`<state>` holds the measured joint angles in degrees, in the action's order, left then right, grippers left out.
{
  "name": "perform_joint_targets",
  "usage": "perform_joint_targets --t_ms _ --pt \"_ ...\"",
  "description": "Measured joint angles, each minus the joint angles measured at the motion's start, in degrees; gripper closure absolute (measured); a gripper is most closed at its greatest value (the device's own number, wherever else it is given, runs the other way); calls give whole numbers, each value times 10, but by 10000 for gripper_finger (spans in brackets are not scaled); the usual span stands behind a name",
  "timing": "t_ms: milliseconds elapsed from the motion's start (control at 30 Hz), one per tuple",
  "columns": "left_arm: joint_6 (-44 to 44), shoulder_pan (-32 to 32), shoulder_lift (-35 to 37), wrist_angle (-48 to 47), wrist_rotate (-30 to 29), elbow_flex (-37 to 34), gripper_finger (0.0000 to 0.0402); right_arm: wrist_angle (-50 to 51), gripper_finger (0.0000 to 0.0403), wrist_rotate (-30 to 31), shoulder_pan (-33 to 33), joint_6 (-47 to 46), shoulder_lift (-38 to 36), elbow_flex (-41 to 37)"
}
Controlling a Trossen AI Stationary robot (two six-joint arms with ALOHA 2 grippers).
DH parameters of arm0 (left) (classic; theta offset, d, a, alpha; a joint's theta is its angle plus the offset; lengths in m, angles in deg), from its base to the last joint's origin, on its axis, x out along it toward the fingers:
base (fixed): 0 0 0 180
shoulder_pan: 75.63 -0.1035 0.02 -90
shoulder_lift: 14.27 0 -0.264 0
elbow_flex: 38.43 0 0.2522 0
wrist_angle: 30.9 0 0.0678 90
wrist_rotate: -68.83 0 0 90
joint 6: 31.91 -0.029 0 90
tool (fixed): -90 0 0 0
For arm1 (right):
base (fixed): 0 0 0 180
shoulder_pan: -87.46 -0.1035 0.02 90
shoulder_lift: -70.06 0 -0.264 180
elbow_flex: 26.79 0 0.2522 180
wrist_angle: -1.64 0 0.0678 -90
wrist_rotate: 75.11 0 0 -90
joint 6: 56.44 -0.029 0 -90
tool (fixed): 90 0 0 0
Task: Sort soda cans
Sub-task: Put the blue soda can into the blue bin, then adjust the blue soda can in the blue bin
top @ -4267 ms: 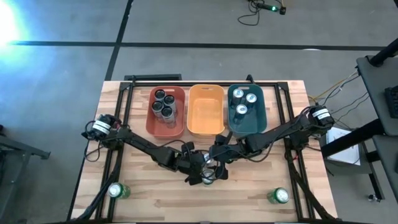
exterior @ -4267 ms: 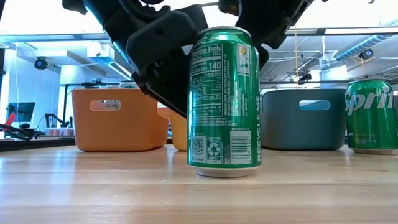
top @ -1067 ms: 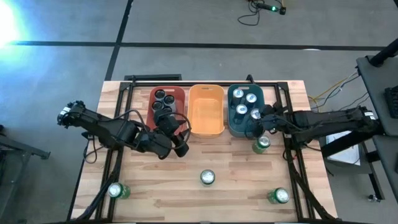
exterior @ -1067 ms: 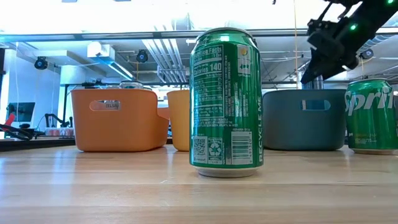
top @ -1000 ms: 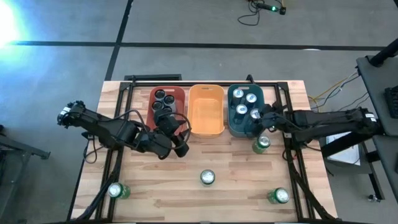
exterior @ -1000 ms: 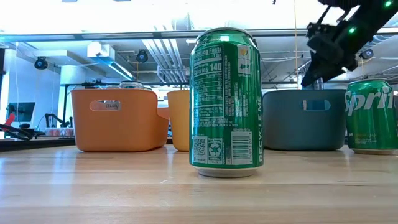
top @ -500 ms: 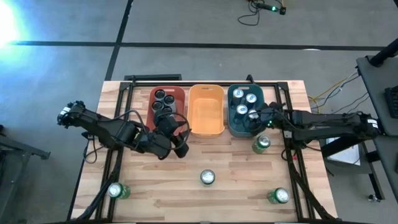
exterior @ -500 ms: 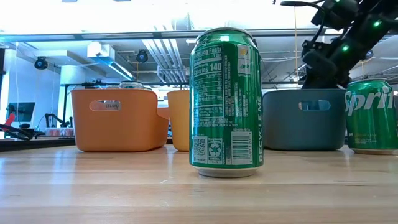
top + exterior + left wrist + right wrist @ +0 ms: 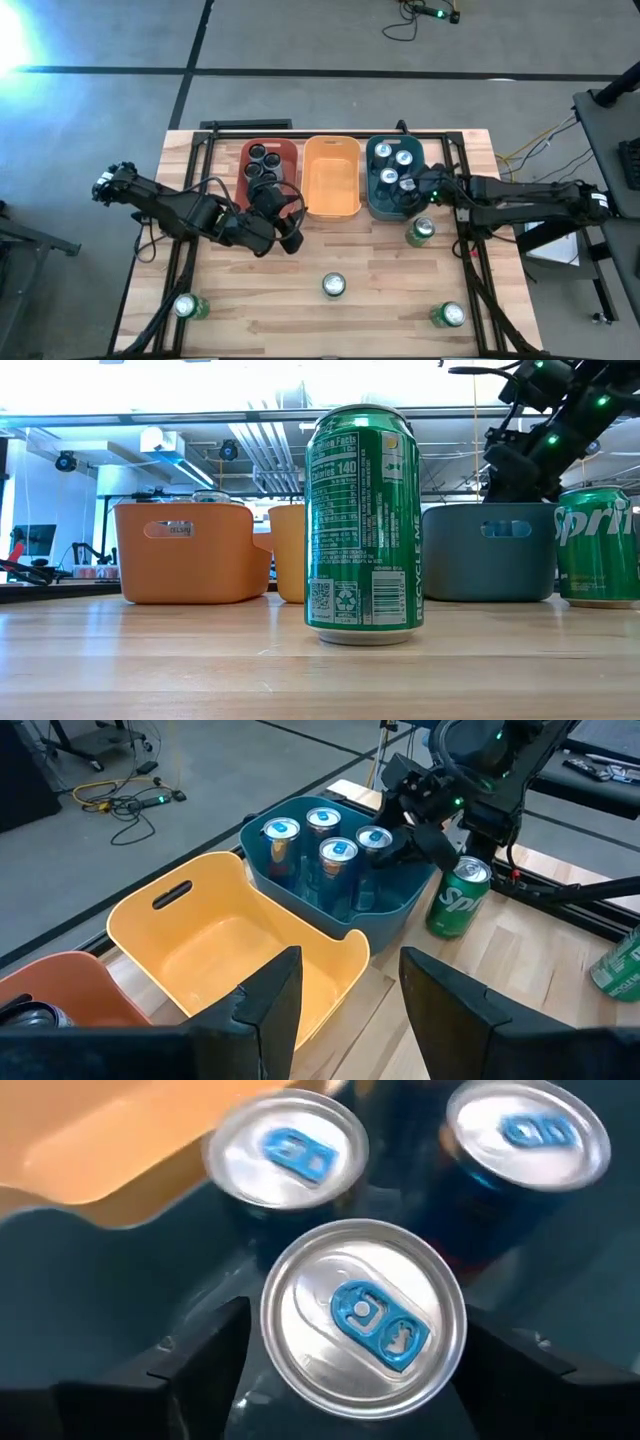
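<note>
Several green soda cans stand on their bases on the table; one is in the middle (image 9: 333,285) (image 9: 362,525) and one is beside the teal tub (image 9: 420,232). Blue-tabbed cans (image 9: 322,820) stand in the teal tub (image 9: 372,205), and dark cans (image 9: 262,165) stand in the red tub (image 9: 243,195). The yellow tub (image 9: 330,185) holds nothing. My right gripper (image 9: 410,190) (image 9: 360,1370) is over the teal tub's near right corner, shut on a blue-tabbed can (image 9: 362,1317). My left gripper (image 9: 290,228) (image 9: 350,1005) hangs open and empty near the red tub's near right corner. My right gripper has the blue-tabbed can between its two fingers (image 9: 205,1355), which stand on opposite sides of the can's body below its top rim (image 9: 290,1380). The can's top hides the touching places. The fingers come from above, slanting in from the table's right. The can stands upright inside the teal tub.
The three tubs stand side by side along the table's far edge. More green cans stand at the near left (image 9: 187,306) and near right (image 9: 447,316) corners. Bare wood lies between the tubs and the middle can.
My right gripper has gone down toward the teal tub with the blue-tabbed can, and its arm has tipped more steeply. The can stays upright at the tub's near right corner.
</note>
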<state>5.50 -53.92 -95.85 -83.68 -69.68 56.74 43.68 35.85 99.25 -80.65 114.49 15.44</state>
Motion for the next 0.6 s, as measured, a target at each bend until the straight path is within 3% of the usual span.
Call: perform_joint_targets --t_ms 233,600 --pt "2 0 0 0 0 0 248 22 71 -27 0 77 0 50" --pt "4 -1 0 0 -1 0 248 47 91 -50 0 133 44 114"
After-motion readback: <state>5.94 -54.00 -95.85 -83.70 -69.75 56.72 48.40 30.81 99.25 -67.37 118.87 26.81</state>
